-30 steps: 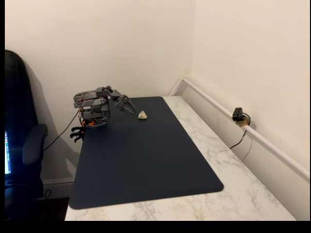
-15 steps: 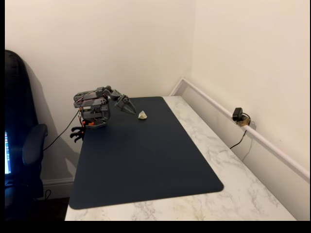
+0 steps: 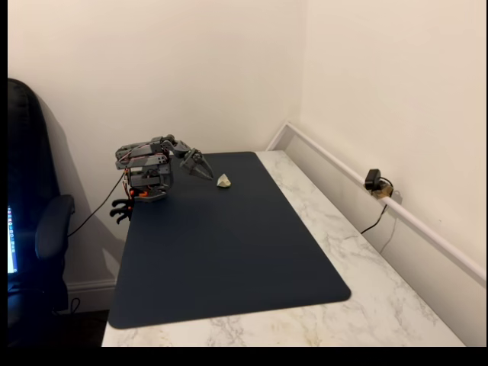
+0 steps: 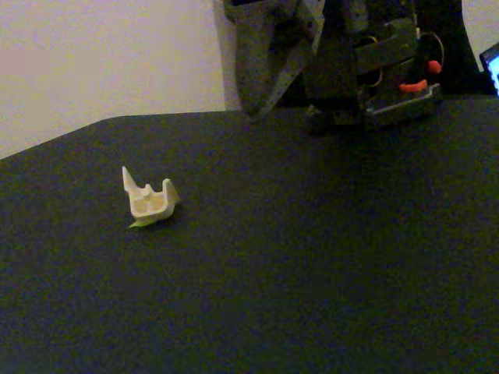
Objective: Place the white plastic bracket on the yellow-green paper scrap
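Observation:
The white plastic bracket (image 3: 223,181) (image 4: 148,201) rests on the dark mat near its far edge. In the close fixed view it sits on top of the yellow-green paper scrap (image 4: 143,224), which peeks out at its lower edge. The grey arm is folded back at the mat's far left corner. Its gripper (image 3: 207,174) (image 4: 256,111) points down toward the mat, a short way from the bracket and not touching it. The fingers look shut with nothing between them.
The dark mat (image 3: 229,259) covers most of a marble tabletop (image 3: 366,267). A black chair (image 3: 34,229) stands at the left, off the table. A small black plug with a cable (image 3: 374,181) sits by the right wall rail.

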